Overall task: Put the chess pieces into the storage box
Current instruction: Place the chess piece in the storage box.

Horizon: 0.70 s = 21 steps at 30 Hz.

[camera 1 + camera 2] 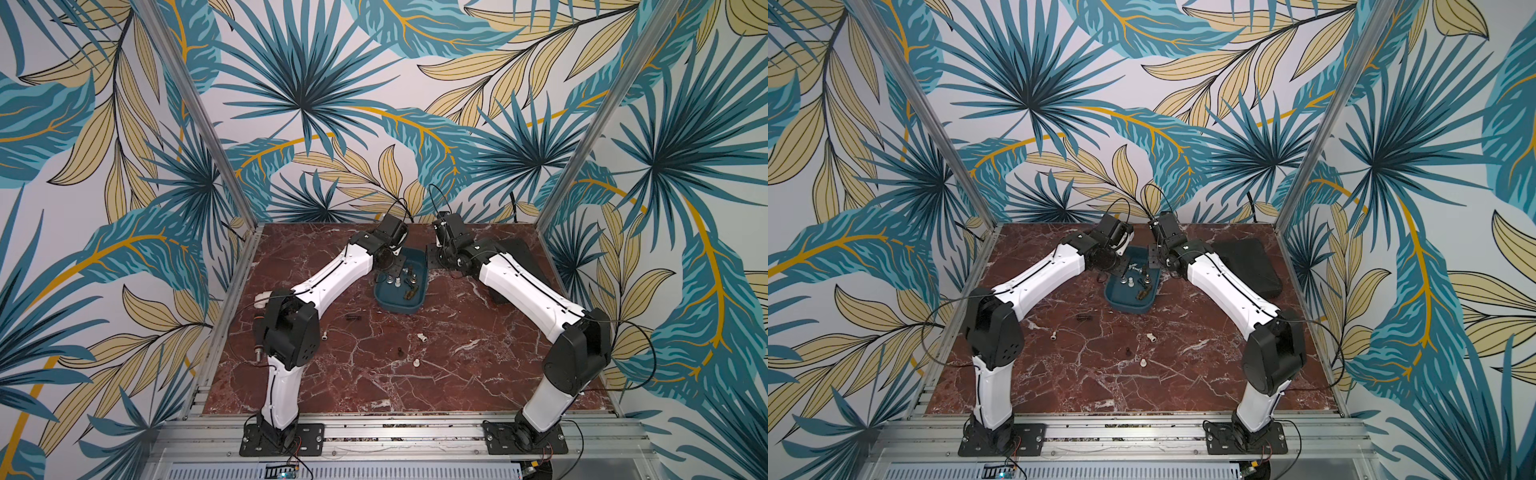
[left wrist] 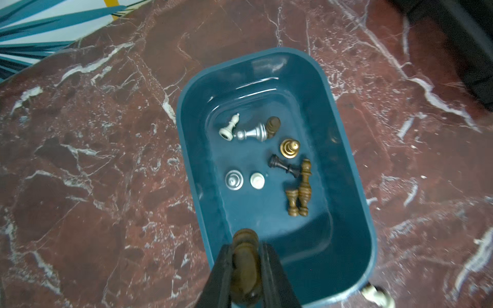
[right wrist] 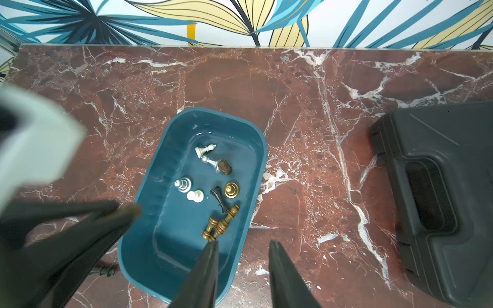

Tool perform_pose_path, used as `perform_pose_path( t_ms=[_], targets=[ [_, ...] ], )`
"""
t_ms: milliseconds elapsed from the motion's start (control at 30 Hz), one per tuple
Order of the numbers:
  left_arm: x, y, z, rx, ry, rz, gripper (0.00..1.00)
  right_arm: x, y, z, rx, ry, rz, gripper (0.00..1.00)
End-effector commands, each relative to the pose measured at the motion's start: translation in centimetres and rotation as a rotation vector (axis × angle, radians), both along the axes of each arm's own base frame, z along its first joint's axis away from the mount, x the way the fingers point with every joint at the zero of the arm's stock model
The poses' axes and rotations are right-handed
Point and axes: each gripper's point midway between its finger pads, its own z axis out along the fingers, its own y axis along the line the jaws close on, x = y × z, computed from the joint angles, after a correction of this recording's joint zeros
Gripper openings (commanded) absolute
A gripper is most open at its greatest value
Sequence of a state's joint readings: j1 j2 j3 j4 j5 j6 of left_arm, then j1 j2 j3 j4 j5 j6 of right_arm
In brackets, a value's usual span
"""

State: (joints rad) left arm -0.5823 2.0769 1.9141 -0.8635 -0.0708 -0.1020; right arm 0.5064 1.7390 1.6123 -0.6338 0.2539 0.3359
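The teal storage box (image 1: 399, 308) (image 2: 186, 149) sits mid-table toward the back and holds several chess pieces, among them a white one (image 2: 229, 128), a silvery one (image 2: 252, 133), a brass one (image 2: 289, 148) and two brown ones (image 2: 300, 194). My left gripper (image 2: 245, 245) is shut on a brown wooden chess piece (image 2: 244, 257) above the box's left rim. My right gripper (image 3: 242, 244) hangs open and empty over the box's right rim (image 3: 256, 186). Several more chess pieces lie loose on the marble in front, such as a dark one (image 1: 353, 318) and white ones (image 1: 423, 337) (image 1: 417, 364).
A flat black case (image 3: 440, 200) (image 1: 515, 253) lies at the back right, close behind the right arm. A white pipe elbow (image 1: 262, 300) rests at the table's left edge by the left arm's elbow. Patterned walls and metal posts enclose the marble table (image 1: 457, 374).
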Motion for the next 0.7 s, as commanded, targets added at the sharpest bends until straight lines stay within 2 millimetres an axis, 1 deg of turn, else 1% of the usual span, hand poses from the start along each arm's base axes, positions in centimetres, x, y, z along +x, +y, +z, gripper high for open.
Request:
perform_pose_path(
  t_ms=[0,67,100,300,433,600,667],
  targets=[
    [-0.1,-0.5,-1.8,0.049,0.055,-0.039,0.00,-0.8,-0.9,-0.1,-0.039,0.000,-0.006,0.37],
    [-0.2,-0.4,-2.8,0.065,0.079,-0.040,0.00,-0.9,-0.9,-0.1,-0.044,-0.003,-0.004,0.37],
    [-0.7,-0.7,-3.3,0.049,0.103,-0.054,0.00,-0.9,-1.1,-0.1,-0.048,-0.001,-0.004,0.37],
    [-2.0,-0.2,-6.0,0.068,0.162,-0.063,0.01,-0.5,-1.3,-0.4,-0.060,0.001,-0.006,0.37],
    [-1.9,0.5,-7.6,0.098,0.172,-0.048,0.02,-0.3,-1.3,-0.6,-0.057,0.005,-0.011,0.37],
    [-1.5,0.7,-8.8,0.100,0.180,-0.044,0.06,-0.5,-1.4,-0.5,-0.051,0.004,-0.013,0.37],
    [-1.4,0.7,-8.9,0.100,0.179,-0.045,0.13,-0.6,-1.4,-0.3,-0.052,-0.002,-0.013,0.37]
  ],
)
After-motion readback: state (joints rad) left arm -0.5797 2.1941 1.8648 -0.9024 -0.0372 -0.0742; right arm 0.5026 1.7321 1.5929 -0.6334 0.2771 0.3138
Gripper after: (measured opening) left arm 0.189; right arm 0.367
